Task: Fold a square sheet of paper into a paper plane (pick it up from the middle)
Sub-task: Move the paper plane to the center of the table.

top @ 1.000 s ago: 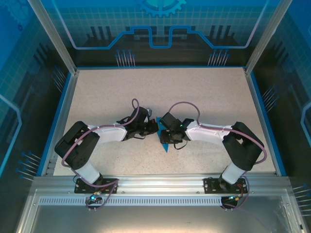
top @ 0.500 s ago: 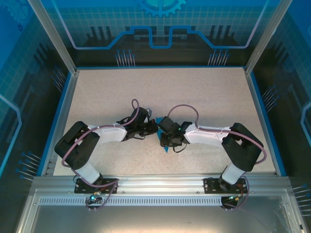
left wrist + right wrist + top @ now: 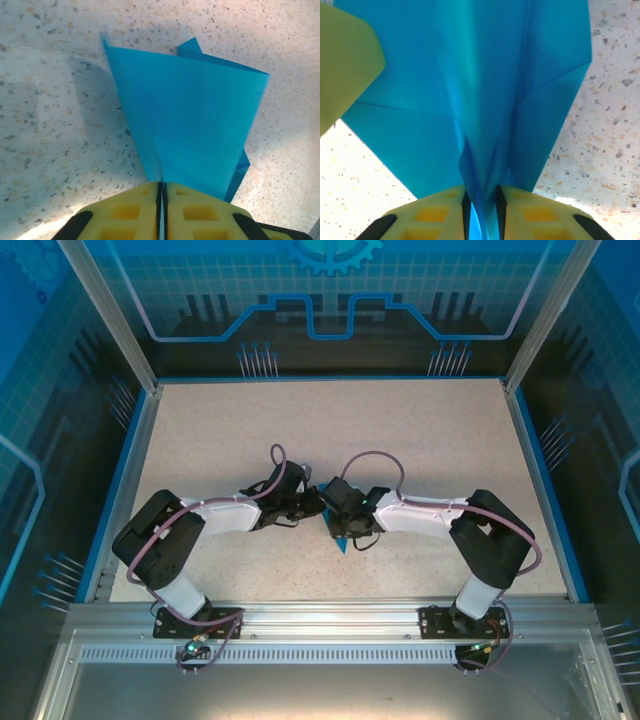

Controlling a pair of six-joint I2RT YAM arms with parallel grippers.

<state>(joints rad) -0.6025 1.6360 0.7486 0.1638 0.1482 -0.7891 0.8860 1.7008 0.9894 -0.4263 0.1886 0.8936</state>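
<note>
My left gripper (image 3: 161, 189) has its yellow fingers (image 3: 131, 205) pressed nearly together on the paper plane (image 3: 190, 115), with only a sliver of blue showing in the seam between them, so I read that as a pinch on a thin edge. My right gripper (image 3: 481, 200) is also clamped on the paper plane, but its jaws stand a little wider, around a thicker bundle of layered creases. From each pair of fingers the blue sheet fans straight outward, so the paper plane lies directly ahead of both grippers and between them. One left finger shows at the far left of the paper plane in the right wrist view. From above, its pointed tip pokes out toward the arm bases, so I judge its long axis crosses the line joining the two grippers. Neither arm is nearer, since both are already on it. The speckled table (image 3: 45, 125) lies beneath it, and I cannot tell whether they touch.
</note>
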